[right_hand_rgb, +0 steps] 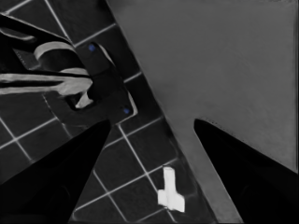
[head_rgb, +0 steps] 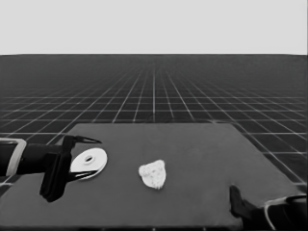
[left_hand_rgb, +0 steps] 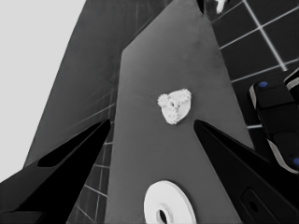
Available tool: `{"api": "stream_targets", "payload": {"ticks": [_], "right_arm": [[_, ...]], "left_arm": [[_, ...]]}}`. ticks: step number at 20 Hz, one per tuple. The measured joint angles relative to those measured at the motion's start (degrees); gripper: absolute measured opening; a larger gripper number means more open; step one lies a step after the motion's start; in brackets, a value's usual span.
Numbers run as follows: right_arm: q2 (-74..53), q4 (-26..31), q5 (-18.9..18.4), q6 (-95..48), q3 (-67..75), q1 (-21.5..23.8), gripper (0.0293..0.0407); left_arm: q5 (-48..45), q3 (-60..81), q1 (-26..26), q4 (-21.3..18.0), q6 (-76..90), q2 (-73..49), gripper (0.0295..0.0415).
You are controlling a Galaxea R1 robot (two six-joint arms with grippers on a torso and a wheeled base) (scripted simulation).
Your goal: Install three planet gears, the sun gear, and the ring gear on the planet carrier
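Note:
The larger round part (head_rgb: 96, 159), a white disc with a small dark hole, lies at the table's left end, also seen in the left wrist view (left_hand_rgb: 175, 200). My left gripper (head_rgb: 94, 158) waits over it, fingers open on either side of the disc and not holding it. Mid-table sits the smaller round part (head_rgb: 153, 174) with small toothed gears clustered on top; the left wrist view shows the cluster (left_hand_rgb: 174, 106) as three toothed lobes. I cannot single out the sun gear. My right gripper (right_hand_rgb: 152, 122) is parked open past the table's near right corner.
A thin white piece (right_hand_rgb: 170, 192) lies on the floor grid just off the table's edge (right_hand_rgb: 187, 140) near the right gripper. My right gripper's dark mount with blue dots (left_hand_rgb: 275, 126) stands beyond the table's side.

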Motion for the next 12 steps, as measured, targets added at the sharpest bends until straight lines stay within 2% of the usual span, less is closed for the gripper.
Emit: {"api": "stream_targets", "payload": {"ticks": [2, 3, 4, 5, 6, 7, 9, 12], "right_arm": [[-0.84, -0.30, 0.20, -0.59, 0.78, -0.17, 0.0385], [-1.01, -0.36, 0.25, -0.71, 0.94, -0.20, 0.0385], [-1.11, -0.40, 0.27, -0.79, 1.04, -0.22, 0.0385], [-1.17, -0.42, 0.29, -0.83, 1.10, -0.23, 0.0385], [-1.20, -0.44, 0.30, -0.86, 1.13, -0.23, 0.0385], [-1.23, -0.45, 0.30, -0.87, 1.15, -0.24, 0.0385], [-1.24, -0.45, 0.31, -0.89, 1.17, -0.24, 0.0385], [-1.25, -0.46, 0.31, -0.89, 1.17, -0.24, 0.0385]], "left_arm": [[0.00, 0.00, 0.00, 0.00, 0.00, 0.00, 0.0385], [17.53, -11.52, 11.01, 13.35, -27.64, 0.92, 0.0408], [31.80, -27.60, 12.97, 6.96, -45.50, 9.75, 0.0411], [37.94, -42.56, 13.52, -1.71, -51.66, 17.79, 0.0399], [40.96, -54.38, 13.98, -7.39, -53.29, 23.30, 0.0391], [42.85, -63.03, 14.32, -10.73, -53.28, 27.11, 0.0387], [44.89, -73.24, 14.71, -13.73, -52.16, 31.57, 0.0385], [45.87, -78.84, 14.90, -14.91, -51.03, 34.03, 0.0385]]}}
